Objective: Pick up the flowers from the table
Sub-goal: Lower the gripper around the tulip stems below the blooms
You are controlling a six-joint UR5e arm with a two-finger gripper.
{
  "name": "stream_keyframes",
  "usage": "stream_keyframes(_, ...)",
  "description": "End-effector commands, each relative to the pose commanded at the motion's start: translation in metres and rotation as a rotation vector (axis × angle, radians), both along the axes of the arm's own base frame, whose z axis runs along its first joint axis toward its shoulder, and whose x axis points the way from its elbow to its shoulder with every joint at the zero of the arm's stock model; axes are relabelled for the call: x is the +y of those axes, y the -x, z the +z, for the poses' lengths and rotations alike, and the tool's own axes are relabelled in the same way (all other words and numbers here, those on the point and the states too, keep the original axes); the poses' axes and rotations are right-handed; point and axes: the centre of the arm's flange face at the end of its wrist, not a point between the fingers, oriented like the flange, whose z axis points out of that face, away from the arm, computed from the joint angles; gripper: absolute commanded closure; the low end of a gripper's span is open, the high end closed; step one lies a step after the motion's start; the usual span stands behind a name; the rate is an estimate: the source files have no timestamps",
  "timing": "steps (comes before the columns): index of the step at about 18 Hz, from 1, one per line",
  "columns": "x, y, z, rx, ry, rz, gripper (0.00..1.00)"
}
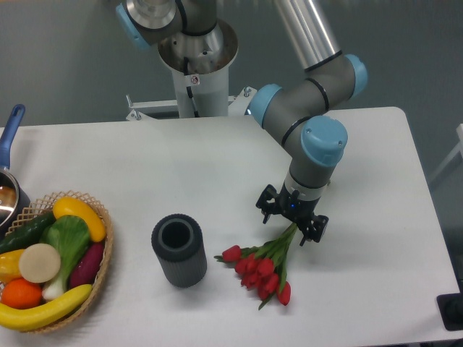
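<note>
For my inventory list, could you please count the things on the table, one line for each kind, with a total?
Bunch of red tulips: 1
Dark grey ribbed cylinder: 1
Wicker basket of fruit and vegetables: 1
Pot with blue handle, at the left edge: 1
Total: 4

on the table (130, 159): basket (101, 275) far left, cylinder (179, 250) mid-front, flowers (262, 269) right of it, gripper (291, 218) over their stems.
</note>
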Motion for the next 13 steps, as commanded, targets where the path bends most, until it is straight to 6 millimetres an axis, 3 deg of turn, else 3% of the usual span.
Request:
stream_keyframes(7, 0.005, -0.011, -0.022, -0.027, 0.022, -0.019, 0.0)
stream_keyframes(13, 0.007, -0.007, -0.024, -0.024, 0.022, -0.018, 0.0)
